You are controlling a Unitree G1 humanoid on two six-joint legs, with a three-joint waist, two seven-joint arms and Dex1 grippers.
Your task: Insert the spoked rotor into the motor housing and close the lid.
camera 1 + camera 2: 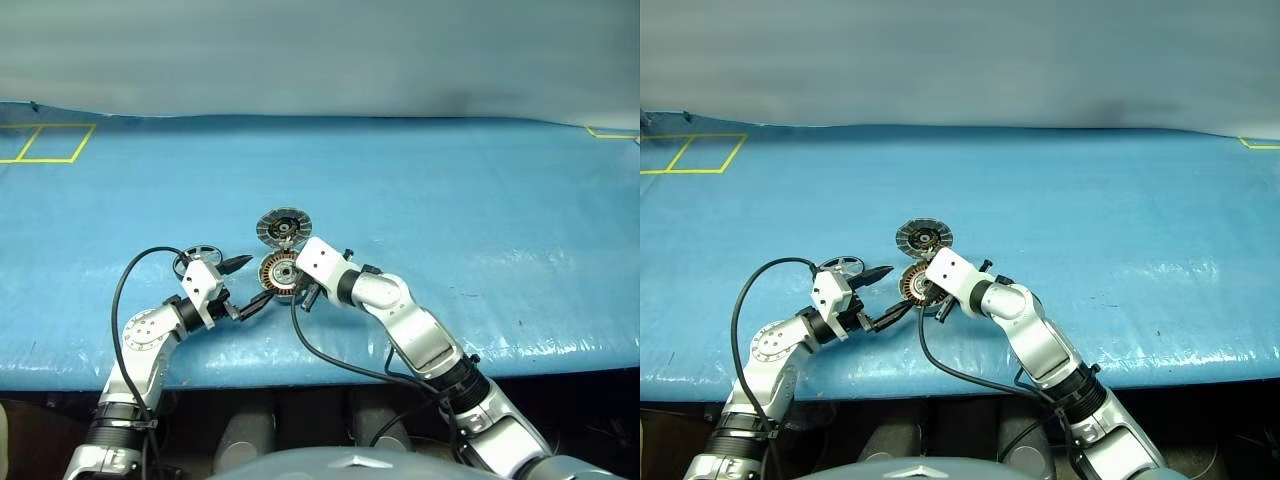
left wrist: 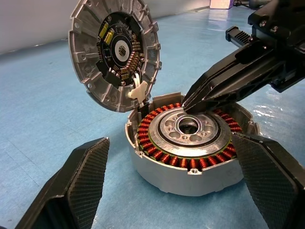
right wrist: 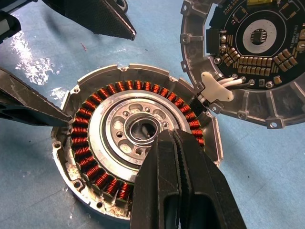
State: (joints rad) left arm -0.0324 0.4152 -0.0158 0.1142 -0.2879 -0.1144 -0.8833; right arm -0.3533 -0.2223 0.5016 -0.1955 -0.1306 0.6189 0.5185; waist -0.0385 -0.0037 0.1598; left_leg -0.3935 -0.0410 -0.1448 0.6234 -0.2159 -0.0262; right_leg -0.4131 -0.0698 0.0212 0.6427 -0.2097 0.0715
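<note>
Head view catches the spoked rotor behind the spread left end effector. Wrist view shows the pressed-together right end effector over the motor housing, lid up, blue desk.

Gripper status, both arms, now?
Left gripper: jaws open, holding nothing, either side of the motor housing.
Right gripper: jaws shut, holding nothing, tips over the housing's centre.

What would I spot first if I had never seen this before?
Probably the open motor housing near the front edge of the blue table, with its bright ring of copper coils. Its lid stands flipped up behind it, showing a dark circuit board. The right pincer, shut, pokes at the housing's grey centre.
</note>
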